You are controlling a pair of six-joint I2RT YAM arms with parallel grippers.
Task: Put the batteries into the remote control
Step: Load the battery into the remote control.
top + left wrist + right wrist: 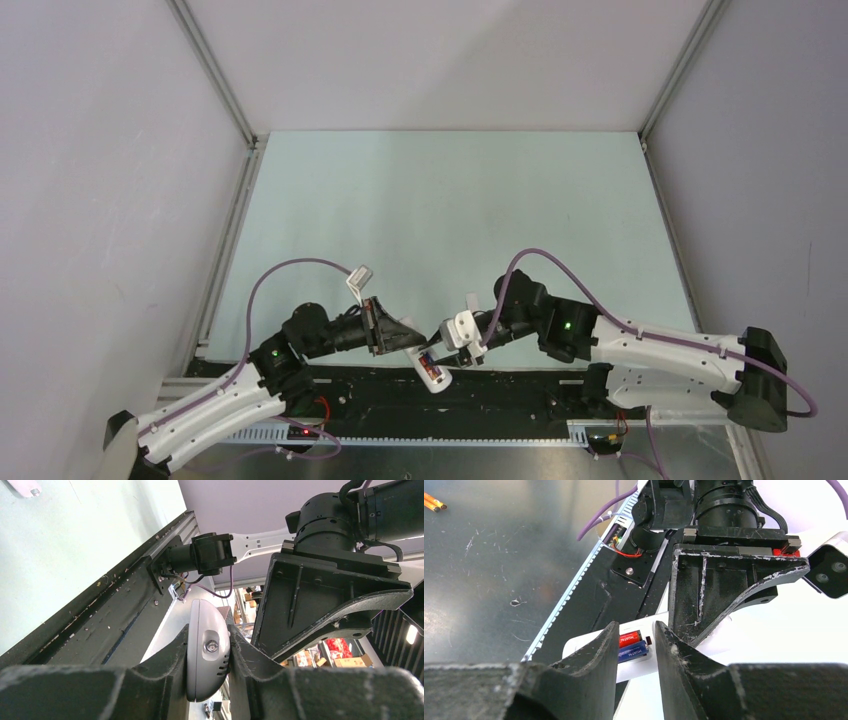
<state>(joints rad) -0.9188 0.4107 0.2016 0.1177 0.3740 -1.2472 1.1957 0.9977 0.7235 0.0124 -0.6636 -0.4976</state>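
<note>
Top view: even, diffuse overhead light, sharp throughout; faint soft shadows beneath the arms at 6 o'clock.

Left wrist view: left gripper (209, 630) dark and soft-focused up close; small bright strip light (412, 634) at 3 o'clock.

Right wrist view: white blowout at 4 o'clock; dull glare on the metal sheet (484, 580) at 9 o'clock; right gripper (635, 627) blurred, grainy.

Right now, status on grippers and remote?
Left gripper shut on remote control. Right gripper open, close over it. Both batteries loaded. Nothing blocking.
</note>
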